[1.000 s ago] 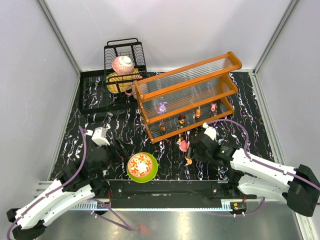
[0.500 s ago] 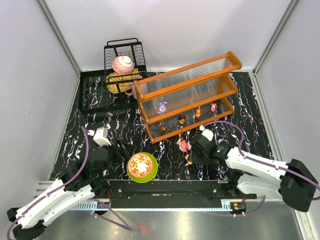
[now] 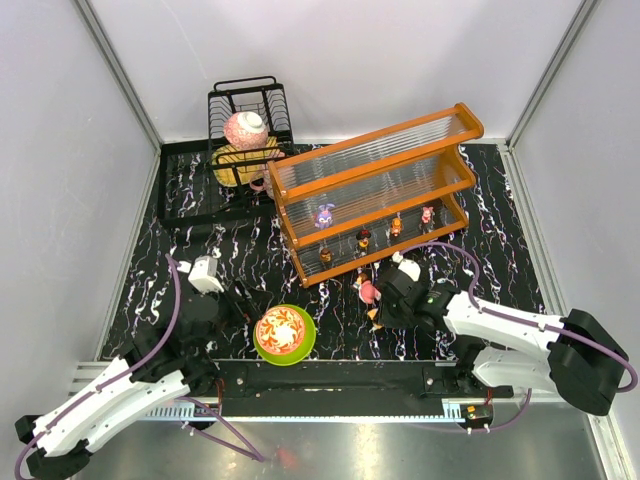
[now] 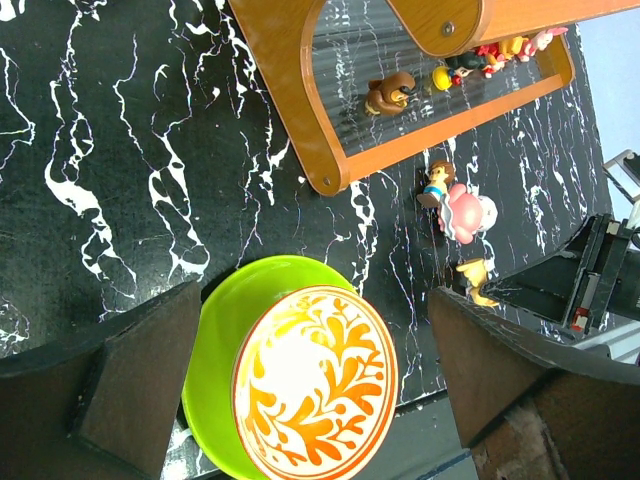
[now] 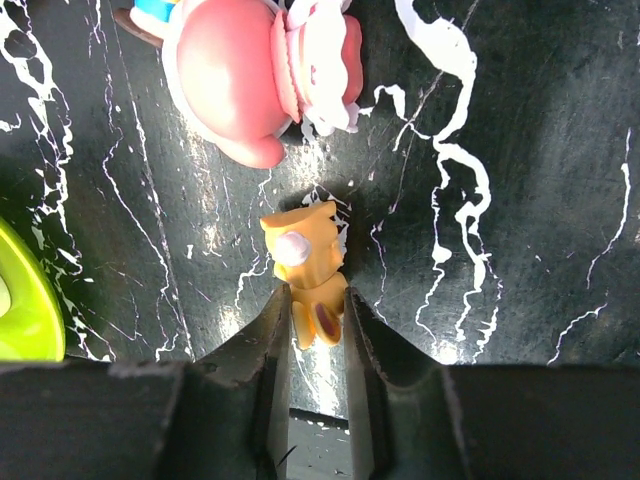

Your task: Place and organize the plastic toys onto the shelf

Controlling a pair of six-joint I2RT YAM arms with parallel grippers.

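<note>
Nearest the arms, the left gripper hangs with its two fingers spread wide and nothing between them, above the one green-rimmed bowl. To its right, the right gripper has both fingers pinched on the lower end of one yellow toy, which lies on the black marbled table. Just beyond lie two more toys close together, a pink-and-white round toy and a small brown-haired toy, just in front of the shelf. Five toys stand inside that shelf: a brown toy, a dark toy, an orange toy, a pink toy and a purple toy. Farthest back left stands one black wire rack.
</note>
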